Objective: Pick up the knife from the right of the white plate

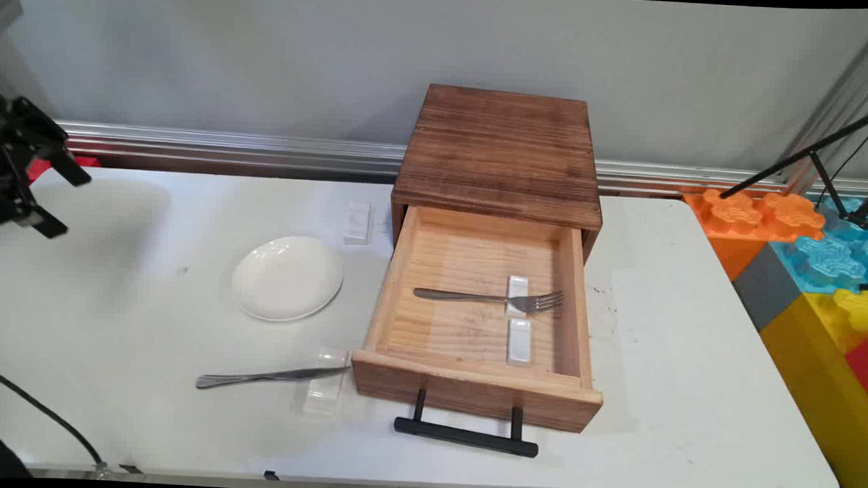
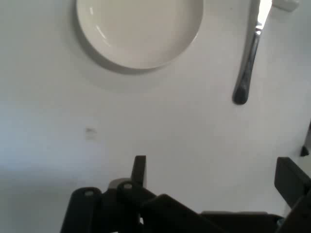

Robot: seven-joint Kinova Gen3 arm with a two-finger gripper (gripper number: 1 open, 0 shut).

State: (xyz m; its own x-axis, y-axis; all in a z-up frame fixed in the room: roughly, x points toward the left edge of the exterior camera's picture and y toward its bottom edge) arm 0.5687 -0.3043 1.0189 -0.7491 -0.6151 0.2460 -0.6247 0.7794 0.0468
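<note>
Aloft, jaws wide; plate (image 2: 141,29) nearest

White plate (image 1: 288,278) upright on table, knife (image 1: 270,375) flat nr it, tip prob. on clear rest

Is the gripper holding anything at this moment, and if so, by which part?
Nothing is held. The gripper is open and empty, raised over bare table, left of the plate.
</note>
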